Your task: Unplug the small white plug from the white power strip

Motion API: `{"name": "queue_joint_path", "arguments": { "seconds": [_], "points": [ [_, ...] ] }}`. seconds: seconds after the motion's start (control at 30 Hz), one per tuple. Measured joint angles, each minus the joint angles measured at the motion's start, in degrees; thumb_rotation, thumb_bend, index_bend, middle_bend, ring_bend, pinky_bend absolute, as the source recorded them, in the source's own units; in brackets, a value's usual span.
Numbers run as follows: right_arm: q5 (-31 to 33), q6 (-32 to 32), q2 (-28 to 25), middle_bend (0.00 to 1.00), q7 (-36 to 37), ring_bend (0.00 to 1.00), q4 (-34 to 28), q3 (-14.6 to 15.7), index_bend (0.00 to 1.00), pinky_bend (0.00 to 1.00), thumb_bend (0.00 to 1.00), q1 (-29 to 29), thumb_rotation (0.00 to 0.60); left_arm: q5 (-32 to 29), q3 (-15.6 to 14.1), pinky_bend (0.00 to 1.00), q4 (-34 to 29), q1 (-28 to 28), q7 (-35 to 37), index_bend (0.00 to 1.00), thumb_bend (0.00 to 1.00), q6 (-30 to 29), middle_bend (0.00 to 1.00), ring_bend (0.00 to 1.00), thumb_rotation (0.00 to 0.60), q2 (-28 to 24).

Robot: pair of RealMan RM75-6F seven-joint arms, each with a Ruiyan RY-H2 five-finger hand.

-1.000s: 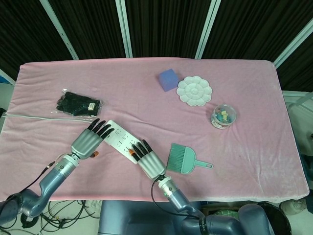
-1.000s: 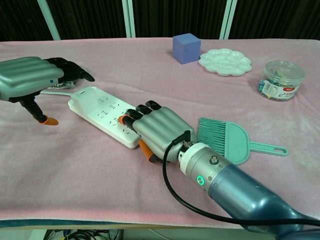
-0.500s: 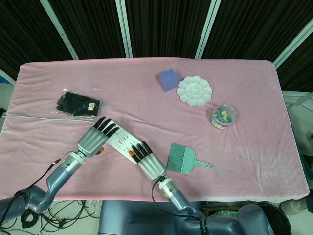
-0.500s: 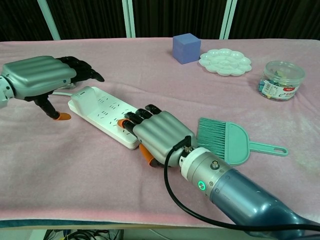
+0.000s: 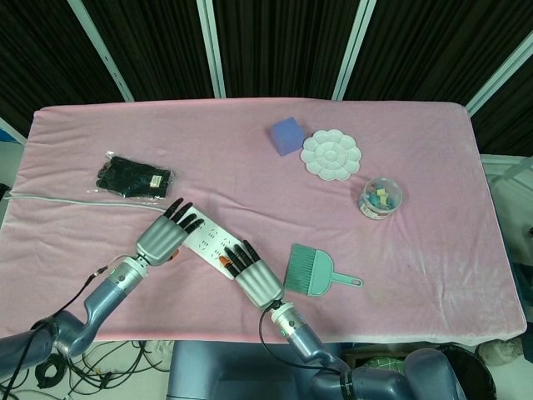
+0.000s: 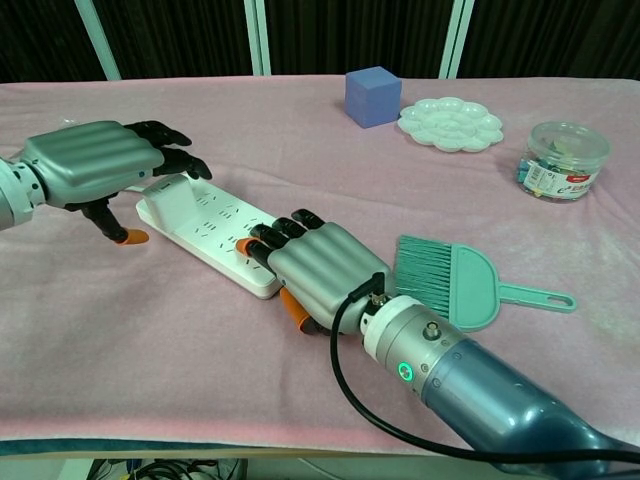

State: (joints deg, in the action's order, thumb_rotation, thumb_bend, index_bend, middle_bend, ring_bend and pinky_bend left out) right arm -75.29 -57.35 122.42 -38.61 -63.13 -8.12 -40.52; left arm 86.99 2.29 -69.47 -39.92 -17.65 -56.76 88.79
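The white power strip (image 5: 208, 241) (image 6: 215, 235) lies slantwise on the pink cloth. A small white plug block (image 6: 172, 198) stands at its far-left end. My left hand (image 5: 161, 238) (image 6: 92, 165) hovers over that end, its dark fingertips (image 6: 190, 165) stretched above the plug and its orange-tipped thumb pointing down at the cloth beside the strip. It grips nothing. My right hand (image 5: 256, 278) (image 6: 312, 264) rests flat with its fingers on the strip's near-right end, holding nothing.
A teal brush lies just right of my right hand. Further back sit a blue cube (image 5: 286, 135) (image 6: 373, 96), a white palette (image 5: 331, 154) (image 6: 450, 123) and a clear jar (image 5: 380, 198) (image 6: 557, 160). A black bag (image 5: 133, 177) and grey cable (image 5: 50, 197) lie left.
My left hand has moved right toward the strip and lowered, so its fingertips now reach over the plug block. The right hand has stayed on the strip's other end.
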Motion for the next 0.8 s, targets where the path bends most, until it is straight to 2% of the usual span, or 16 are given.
{"name": "queue_joint_path", "arguments": {
  "seconds": [0.37, 0.53, 0.8],
  "points": [
    [-0.43, -0.07, 0.00, 0.08, 0.71, 0.07, 0.50, 0.25, 0.14, 0.05, 0.68, 0.04, 0.600, 0.76, -0.74, 0.00, 2.40, -0.43, 1.92, 0.24, 0.24, -0.04, 0.26, 0.00, 0.600, 1.62],
    [-0.51, -0.18, -0.09, 0.08, 0.78, 0.07, 0.53, 0.20, 0.14, 0.05, 0.68, 0.07, 0.600, 1.01, -0.82, 0.00, 3.29, -0.52, 2.64, 0.29, 0.30, -0.51, 0.31, 0.00, 0.600, 2.12],
    [-0.53, -0.14, -0.05, 0.08, 0.79, 0.07, 1.01, 0.40, 0.15, 0.05, 0.68, 0.22, 0.600, 1.38, -0.57, 0.00, 4.37, -0.70, 4.16, 0.30, 0.30, -1.52, 0.33, 0.00, 0.600, 2.85]
  ]
}}
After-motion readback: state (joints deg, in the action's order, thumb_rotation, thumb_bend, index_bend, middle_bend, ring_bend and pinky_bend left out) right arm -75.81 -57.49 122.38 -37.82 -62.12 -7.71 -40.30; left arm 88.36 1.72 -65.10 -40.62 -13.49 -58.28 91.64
